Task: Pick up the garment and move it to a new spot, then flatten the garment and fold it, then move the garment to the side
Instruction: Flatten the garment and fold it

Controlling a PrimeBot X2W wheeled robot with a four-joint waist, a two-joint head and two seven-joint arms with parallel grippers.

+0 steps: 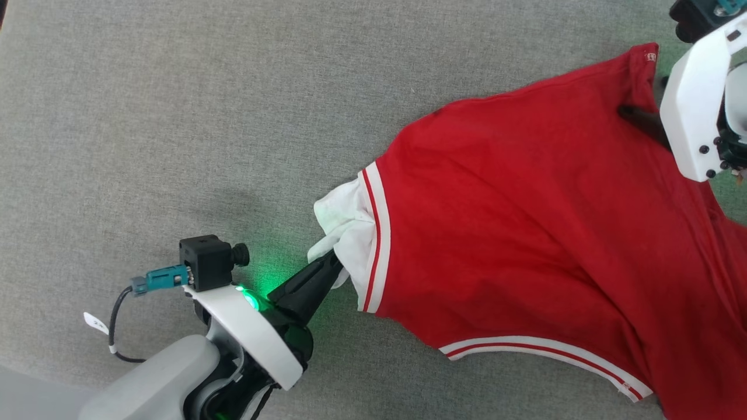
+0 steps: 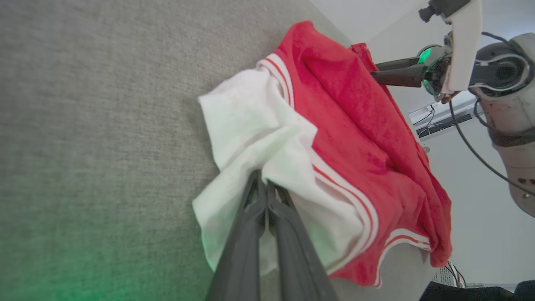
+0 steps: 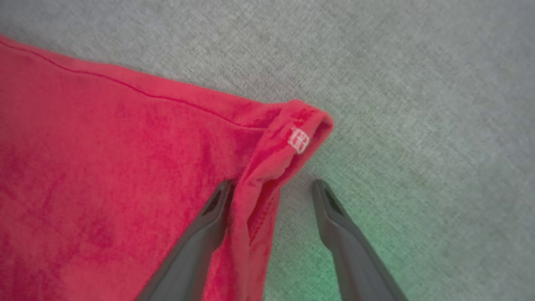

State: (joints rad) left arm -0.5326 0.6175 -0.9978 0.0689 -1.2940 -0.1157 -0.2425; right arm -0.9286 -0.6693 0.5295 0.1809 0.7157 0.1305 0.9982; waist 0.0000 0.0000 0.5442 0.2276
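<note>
The red garment (image 1: pixel 525 221) lies spread across the right half of the grey surface, its white end panel (image 1: pixel 344 233) bunched at the left. My left gripper (image 1: pixel 330 265) is shut on that white panel; the left wrist view shows the two fingers pressed together in the white fabric (image 2: pixel 263 184). At the garment's far red corner, my right gripper (image 3: pixel 271 188) stands open. Its left finger (image 3: pixel 209 221) rests on the red cloth (image 3: pixel 104 167), and its right finger (image 3: pixel 334 221) is over the bare surface beside a folded hem with a small white tag (image 3: pixel 299 140).
A grey fabric surface (image 1: pixel 204 116) stretches wide to the left and the far side of the garment. The left wrist view shows the right arm (image 2: pixel 501 83) with cables beyond the surface's edge. A striped hem (image 1: pixel 548 350) runs along the garment's near side.
</note>
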